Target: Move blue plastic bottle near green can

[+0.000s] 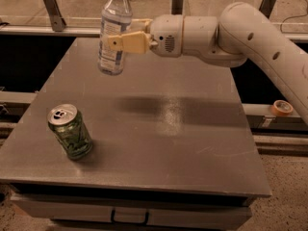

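I am watching the gripper [119, 34] holding the blue plastic bottle [114, 37] in the air over the table's [192, 143] 11 o'clock area, its yellowish fingers [129, 42] clamping the bottle at label height. The arm [250, 32] is reaching in from 2 o'clock. The bottle is hanging nearly upright, white cap on top. Its pale label is showing no writing I can read, and I cannot tell whether the clear body is holding any liquid. The green can [70, 131] is standing on the table at 8 o'clock, well apart from the bottle, showing a leafy green pattern but no legible brand. Its silver top is facing up, and I cannot tell whether it is opened. A roll of tape [281, 108] is lying off the table at 3 o'clock.
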You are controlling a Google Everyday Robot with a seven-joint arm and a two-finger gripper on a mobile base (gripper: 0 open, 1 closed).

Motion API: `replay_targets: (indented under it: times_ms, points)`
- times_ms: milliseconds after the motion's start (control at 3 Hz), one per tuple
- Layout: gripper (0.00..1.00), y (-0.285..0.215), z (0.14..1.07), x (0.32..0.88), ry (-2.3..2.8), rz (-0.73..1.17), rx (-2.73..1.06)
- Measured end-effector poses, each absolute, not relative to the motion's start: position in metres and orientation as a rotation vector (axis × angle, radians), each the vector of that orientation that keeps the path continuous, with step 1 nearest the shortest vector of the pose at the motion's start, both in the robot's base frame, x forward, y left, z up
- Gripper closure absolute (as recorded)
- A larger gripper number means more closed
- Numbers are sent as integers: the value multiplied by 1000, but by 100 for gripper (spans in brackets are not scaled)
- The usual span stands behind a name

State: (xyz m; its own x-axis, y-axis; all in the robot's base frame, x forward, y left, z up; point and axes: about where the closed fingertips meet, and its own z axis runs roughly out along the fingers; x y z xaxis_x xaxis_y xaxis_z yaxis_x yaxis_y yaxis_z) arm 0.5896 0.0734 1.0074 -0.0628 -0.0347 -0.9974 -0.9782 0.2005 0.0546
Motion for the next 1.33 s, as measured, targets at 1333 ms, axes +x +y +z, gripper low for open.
replay_targets:
  times_ms: [1333]
  points:
    - [100,82,957,522,1268,1401,-1307]
